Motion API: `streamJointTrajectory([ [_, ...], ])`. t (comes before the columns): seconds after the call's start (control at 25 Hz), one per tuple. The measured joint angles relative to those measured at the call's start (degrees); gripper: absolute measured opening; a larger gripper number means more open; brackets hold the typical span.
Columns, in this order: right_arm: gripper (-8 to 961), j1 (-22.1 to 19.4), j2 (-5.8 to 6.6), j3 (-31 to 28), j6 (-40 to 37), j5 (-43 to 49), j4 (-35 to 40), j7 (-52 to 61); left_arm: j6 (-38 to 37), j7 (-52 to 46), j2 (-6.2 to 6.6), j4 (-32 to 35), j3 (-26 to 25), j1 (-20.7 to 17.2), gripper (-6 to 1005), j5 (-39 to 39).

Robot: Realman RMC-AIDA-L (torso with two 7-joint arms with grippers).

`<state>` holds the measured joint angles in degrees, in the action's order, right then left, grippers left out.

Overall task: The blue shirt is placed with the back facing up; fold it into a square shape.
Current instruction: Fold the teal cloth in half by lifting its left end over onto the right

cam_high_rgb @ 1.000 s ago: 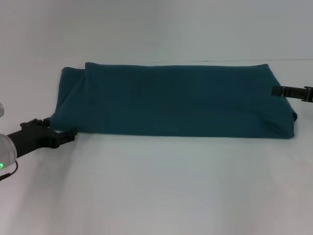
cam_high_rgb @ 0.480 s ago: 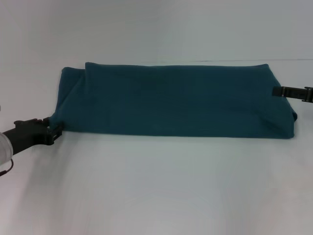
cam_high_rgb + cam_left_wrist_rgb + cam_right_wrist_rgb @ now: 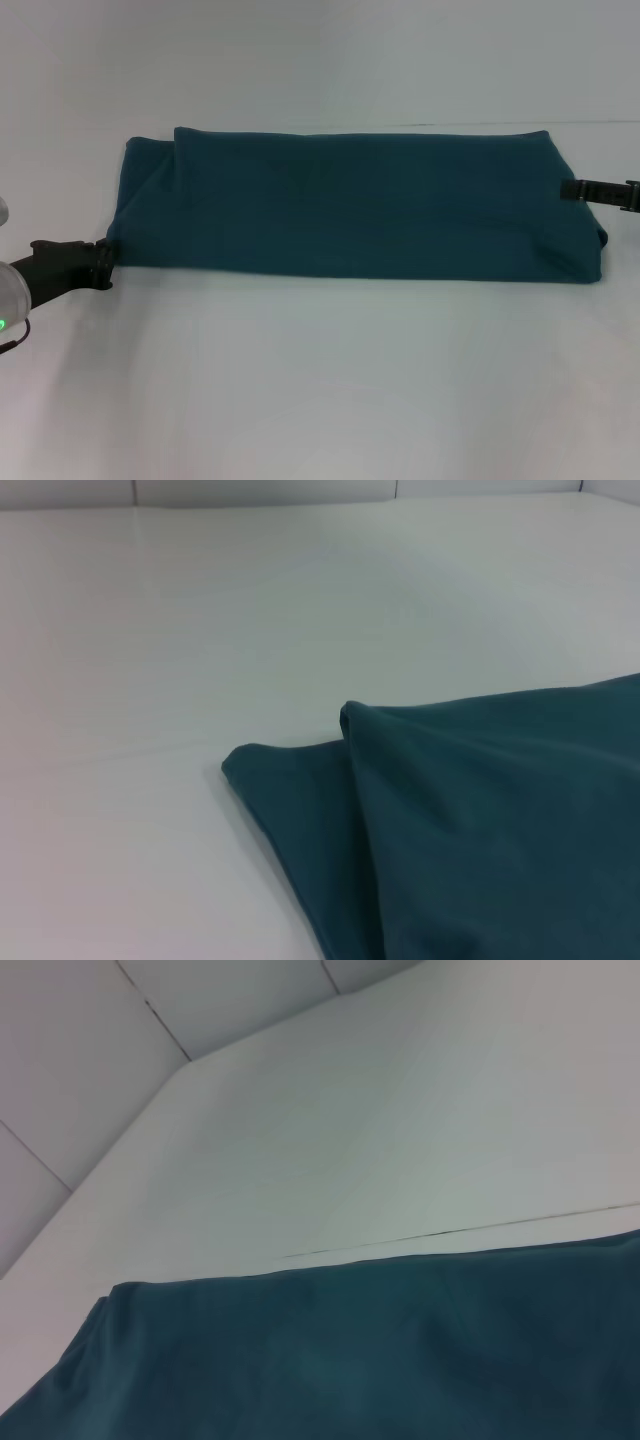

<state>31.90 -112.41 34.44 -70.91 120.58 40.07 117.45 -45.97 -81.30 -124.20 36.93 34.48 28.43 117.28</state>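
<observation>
The blue shirt [image 3: 350, 200] lies on the white table [image 3: 320, 380] as a long folded band running left to right, with a second layer edge showing near its left end. My left gripper [image 3: 103, 262] sits at the shirt's near left corner, its tip against the fabric. At the shirt's right end, about halfway up its edge, is my right gripper [image 3: 568, 188]. In the left wrist view, the blue shirt [image 3: 480, 820] shows its left end with overlapping layers. In the right wrist view, the blue shirt [image 3: 350, 1350] shows its far edge.
Bare white tabletop stretches in front of the shirt and behind it. A thin seam [image 3: 460, 1230] crosses the table past the shirt's far edge. Pale wall panels [image 3: 90, 1080] rise beyond the table.
My left gripper has drawn back to the left and slightly away from me, ending at the shirt's near left corner. The shirt and the right gripper have hardly moved.
</observation>
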Motion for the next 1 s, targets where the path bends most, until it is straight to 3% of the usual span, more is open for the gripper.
streamJointTrajectory([
  [0.08,794,0.0,0.36,0.2,-0.1,0.4,-0.3,0.6,-0.2,-0.1,0.01,0.3,0.0,0.0,52,0.0],
  [0.24,783,0.5,1.25,0.3,-0.4,5.7,-0.6,4.9,-0.9,-0.6,0.01,0.9,0.0,-0.1,3,0.0],
  [0.52,763,1.1,1.52,0.3,-0.4,10.8,-0.4,8.8,-1.2,-0.7,0.01,1.1,0.0,-0.2,2,0.0],
  [1.0,732,2.3,-1.02,1.0,5.5,13.9,-2.4,8.3,-1.2,-0.7,0.1,1.1,0.0,0.0,12,0.0],
])
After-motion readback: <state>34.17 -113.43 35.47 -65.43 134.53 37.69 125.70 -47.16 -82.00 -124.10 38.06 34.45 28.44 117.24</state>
